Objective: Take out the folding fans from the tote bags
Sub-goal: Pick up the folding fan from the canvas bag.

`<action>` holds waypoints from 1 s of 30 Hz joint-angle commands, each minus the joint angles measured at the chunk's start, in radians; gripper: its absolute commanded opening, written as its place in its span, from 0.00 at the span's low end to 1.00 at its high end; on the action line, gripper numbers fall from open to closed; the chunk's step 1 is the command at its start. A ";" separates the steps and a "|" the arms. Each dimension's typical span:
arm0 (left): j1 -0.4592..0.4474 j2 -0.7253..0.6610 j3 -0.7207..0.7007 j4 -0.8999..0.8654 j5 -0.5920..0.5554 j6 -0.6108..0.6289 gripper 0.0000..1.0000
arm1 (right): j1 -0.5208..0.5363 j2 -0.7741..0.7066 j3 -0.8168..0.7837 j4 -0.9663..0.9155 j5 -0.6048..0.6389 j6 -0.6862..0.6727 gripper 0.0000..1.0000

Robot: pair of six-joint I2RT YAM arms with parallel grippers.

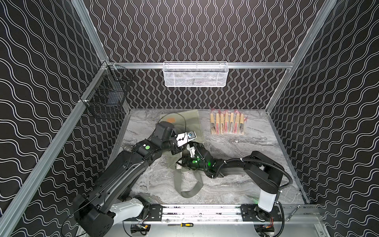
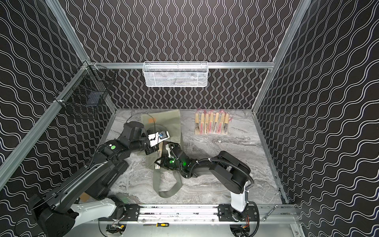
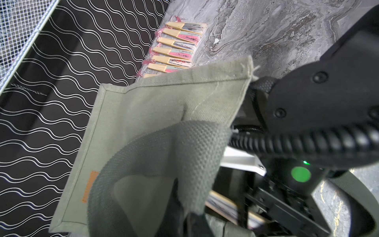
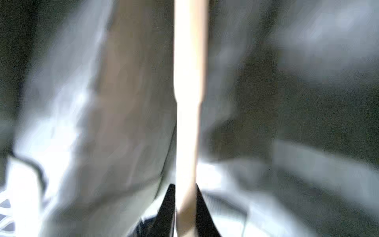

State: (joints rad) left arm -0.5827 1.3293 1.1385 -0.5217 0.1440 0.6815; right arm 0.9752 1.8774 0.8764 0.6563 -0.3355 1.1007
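Where the frame's left rail met the back corner, a black wire basket (image 1: 106,96) was seen hung above the table (image 1: 246,164), and a dark object was lodged inside it. Just to its right, the left gripper (image 2: 151,152) was held over the tote bag (image 1: 191,121). This bag was spread on the table from the back edge toward the middle, left of centre, with its small orange mark (image 1: 171,119) turned upward near the back. The jaws of that gripper were fully closed. In the left wrist view, grey-green cloth was gathered at them, so the bag appeared to be pinched and partly held off the marble. One long strap handle (image 1: 190,190) was looped toward the front edge.

At the bag's front end, the right gripper (image 4: 186,190) was closed to a narrow gap on one folding fan (image 4: 188,82). In the right wrist view, the light-wood stick was clamped between the two black fingertips, and blurred cloth was seen on either side of it. How much of that fan was inside the bag could not be told.

Beyond the front edge, a yellow-handled screwdriver (image 1: 184,224) was laid on the metal base. On the back rail a white mesh basket (image 1: 194,74) was hung, but its contents could not be made out. Farther right, a row of folding fans (image 1: 226,124), seven in number, was laid side by side near the back edge, toward the back right corner. Their tassels were pointed at the back wall, and the row was set apart from the bag.
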 commanded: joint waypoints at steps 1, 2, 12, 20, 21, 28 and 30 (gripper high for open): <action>-0.002 0.005 0.003 0.015 -0.007 0.000 0.00 | 0.002 0.014 -0.009 -0.029 -0.082 -0.047 0.17; -0.002 0.004 0.003 0.014 -0.006 0.001 0.00 | 0.004 0.014 -0.003 -0.052 -0.085 -0.063 0.18; -0.003 0.001 0.001 0.015 -0.005 0.000 0.00 | 0.018 0.113 0.101 -0.237 -0.034 -0.165 0.18; -0.006 0.003 0.003 0.013 -0.007 -0.001 0.00 | 0.028 0.101 0.105 -0.291 0.017 -0.209 0.13; -0.006 0.003 0.003 0.012 -0.007 0.000 0.00 | 0.030 0.089 0.100 -0.292 0.025 -0.213 0.12; -0.007 0.004 0.001 0.014 -0.015 0.001 0.00 | 0.038 0.028 0.075 -0.326 0.017 -0.245 0.05; -0.008 0.003 0.001 0.013 -0.014 0.001 0.00 | 0.039 -0.025 0.053 -0.326 0.004 -0.242 0.04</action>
State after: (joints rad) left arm -0.5892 1.3312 1.1385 -0.5392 0.1341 0.6815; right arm 1.0126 1.8927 0.9474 0.3428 -0.3233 0.8738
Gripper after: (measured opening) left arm 0.055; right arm 0.120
